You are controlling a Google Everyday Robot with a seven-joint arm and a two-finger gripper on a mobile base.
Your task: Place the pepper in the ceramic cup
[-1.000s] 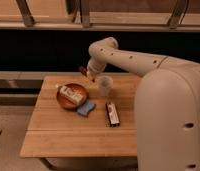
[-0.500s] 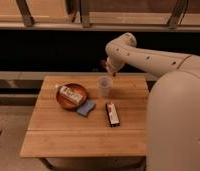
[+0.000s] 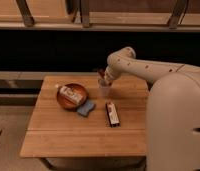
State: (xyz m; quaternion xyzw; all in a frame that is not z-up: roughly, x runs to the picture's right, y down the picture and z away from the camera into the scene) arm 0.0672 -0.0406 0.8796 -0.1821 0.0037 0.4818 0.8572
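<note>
End effector [image 3: 101, 78] at frame centre, directly above the ceramic cup [image 3: 104, 91] on the desk [image 3: 83, 132], pinching the pepper [image 3: 100, 74].

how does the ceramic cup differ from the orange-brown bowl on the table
The ceramic cup is small, whitish and taller than wide; the bowl is much wider, shallow and orange-brown. The bowl holds a pale packet-like item, while the cup's inside cannot be made out. The gripper hangs right over the cup with something dark red at its tip, probably the pepper; nothing hangs over the bowl. Both stand upright on the wooden table.
</note>
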